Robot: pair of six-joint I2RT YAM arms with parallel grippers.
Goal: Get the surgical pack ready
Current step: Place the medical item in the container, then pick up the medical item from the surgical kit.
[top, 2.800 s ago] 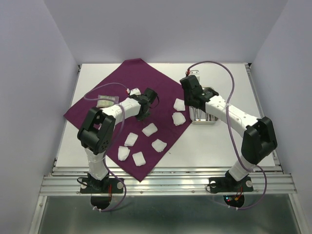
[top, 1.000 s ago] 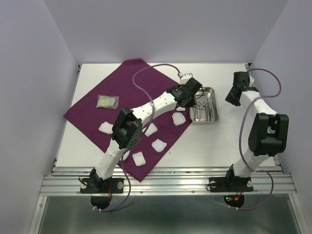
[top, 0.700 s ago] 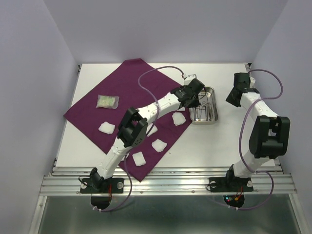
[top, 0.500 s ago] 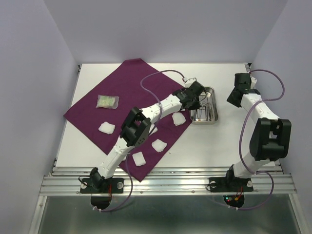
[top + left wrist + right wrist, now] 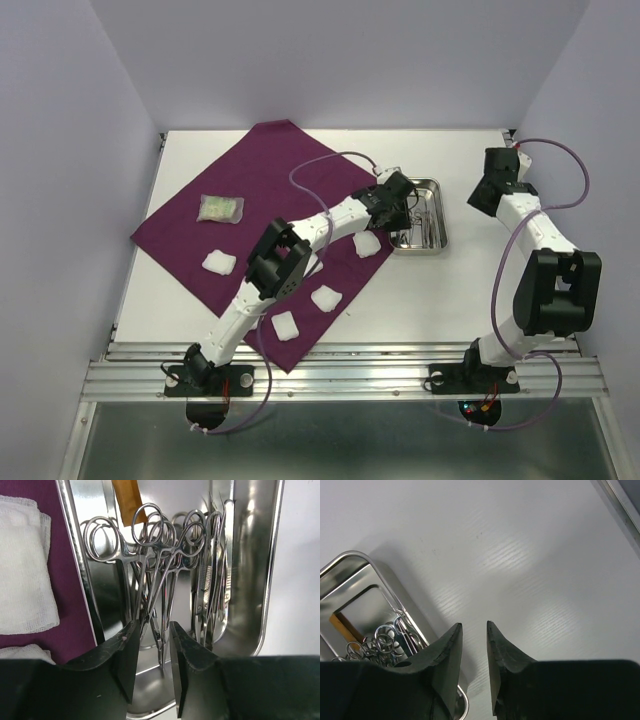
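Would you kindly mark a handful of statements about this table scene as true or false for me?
1. The steel tray holds several ring-handled instruments. True.
2. The right gripper grips one of the instruments. False: its jaws are apart and empty, above bare table beside the tray.
3. A greenish packet lies on the purple cloth. True.
4. The left gripper hovers over the greenish packet. False: it is at the tray, jaws apart, with instrument shafts running between them.
5. The gauze pads are piled in the tray. False: they lie spread out on the purple cloth.
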